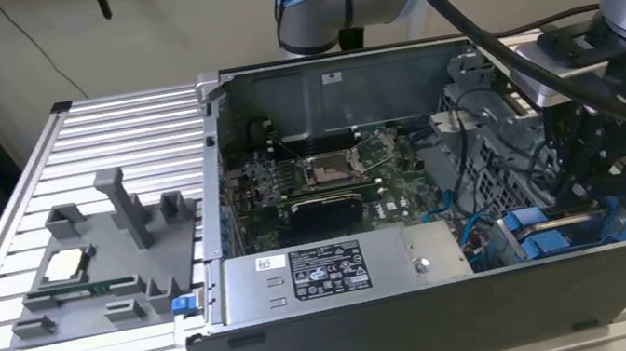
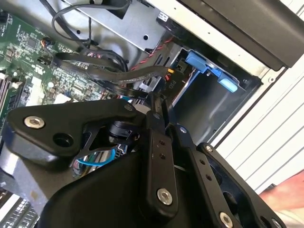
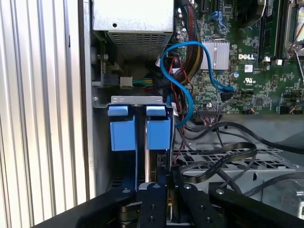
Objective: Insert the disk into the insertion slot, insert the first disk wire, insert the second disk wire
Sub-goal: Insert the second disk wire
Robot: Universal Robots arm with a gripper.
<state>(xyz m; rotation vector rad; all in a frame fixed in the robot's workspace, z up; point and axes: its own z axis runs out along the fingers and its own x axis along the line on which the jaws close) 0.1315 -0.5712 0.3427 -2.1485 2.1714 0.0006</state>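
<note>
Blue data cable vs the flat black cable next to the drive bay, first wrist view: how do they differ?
The blue cable is thin and round; the black cable is wide and flat. The blue cable arcs above the motherboard; the black cable lies looped on the perforated cage. The blue cable's end sits at the board; the black cable's ends are hidden. The blue cable runs loose; the black cable is held in the gripper beside the blue-railed bay.

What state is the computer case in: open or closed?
Open. The computer case has no cover on top, so the motherboard and power-supply box inside show.
</note>
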